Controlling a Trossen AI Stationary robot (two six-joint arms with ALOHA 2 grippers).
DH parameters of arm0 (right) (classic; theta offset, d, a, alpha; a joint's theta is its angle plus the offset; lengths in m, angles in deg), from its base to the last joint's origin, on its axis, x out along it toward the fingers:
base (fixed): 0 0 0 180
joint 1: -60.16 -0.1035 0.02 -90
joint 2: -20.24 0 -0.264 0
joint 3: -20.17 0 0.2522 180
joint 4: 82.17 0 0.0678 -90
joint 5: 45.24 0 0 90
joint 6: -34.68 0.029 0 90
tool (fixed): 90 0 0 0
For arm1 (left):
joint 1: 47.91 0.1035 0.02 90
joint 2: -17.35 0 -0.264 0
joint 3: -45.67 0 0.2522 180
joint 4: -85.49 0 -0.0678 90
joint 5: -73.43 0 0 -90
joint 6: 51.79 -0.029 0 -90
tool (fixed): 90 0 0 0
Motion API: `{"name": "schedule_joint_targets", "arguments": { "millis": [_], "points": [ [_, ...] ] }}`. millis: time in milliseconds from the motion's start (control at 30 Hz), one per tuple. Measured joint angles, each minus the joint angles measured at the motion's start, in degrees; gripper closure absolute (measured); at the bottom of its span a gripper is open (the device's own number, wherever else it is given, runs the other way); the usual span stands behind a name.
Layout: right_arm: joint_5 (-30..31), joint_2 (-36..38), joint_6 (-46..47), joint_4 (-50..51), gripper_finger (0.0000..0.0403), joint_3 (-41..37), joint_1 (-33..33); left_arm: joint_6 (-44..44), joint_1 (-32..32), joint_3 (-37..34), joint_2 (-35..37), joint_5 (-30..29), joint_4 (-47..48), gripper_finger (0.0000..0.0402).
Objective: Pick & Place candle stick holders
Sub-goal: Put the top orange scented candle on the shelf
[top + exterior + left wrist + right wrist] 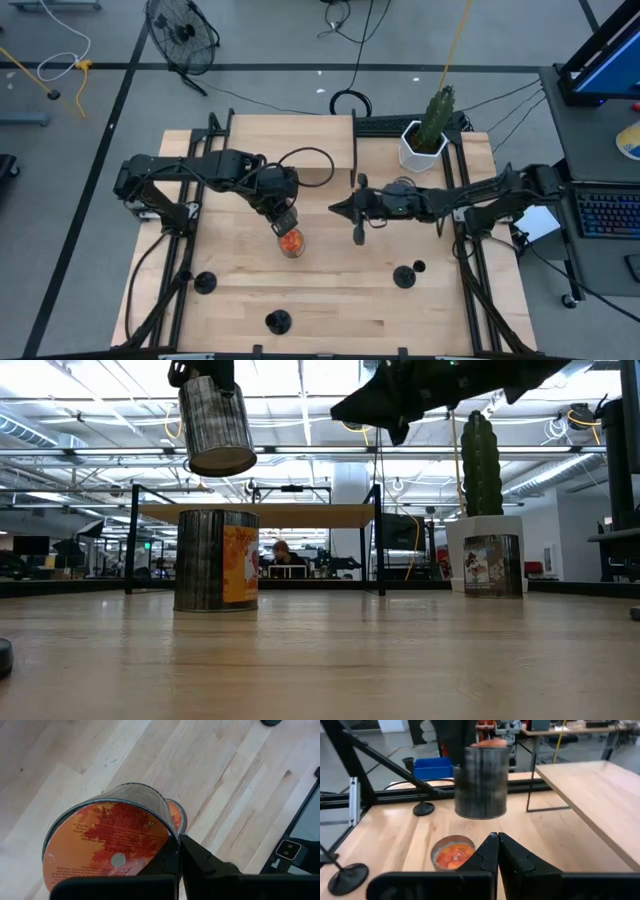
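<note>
A pale wood table point(330, 290) stands in an open workshop. A tin point(217, 559) sits mid-table, orange inside. My left gripper point(285, 217) holds a second tin point(216, 425) above it. My right gripper point(358, 236), beside them, is closed on nothing. Three holders point(277, 321) point(204, 283) point(404, 276) stand near the table's front edge.

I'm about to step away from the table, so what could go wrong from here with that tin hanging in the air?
1. The left gripper seems to hold the raised tin by its edge, tilted, above the tin on the table; a slip could drop one onto the other.
2. The right gripper, shut, points at both tins from nearby; the arms might collide.
</note>
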Motion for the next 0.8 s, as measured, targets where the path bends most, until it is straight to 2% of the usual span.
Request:
{"name": "schedule_joint_targets", "arguments": {
  "millis": [333,600,800],
  "points": [
    [-5.10,-0.12,2.80,2.69,0.0403,4.32,3.40,-0.20,0.00,0.00,0.00,0.00,0.15,0.0401],
    [-16.03,-0.10,5.44,2.50,0.0403,6.95,7.26,-0.22,0.00,0.00,0.00,0.00,0.11,0.0401],
    [-14.86,-0.10,6.67,3.50,0.0403,6.95,8.66,-0.24,0.00,0.00,0.00,-0.01,0.14,0.0401]
  ]
}}
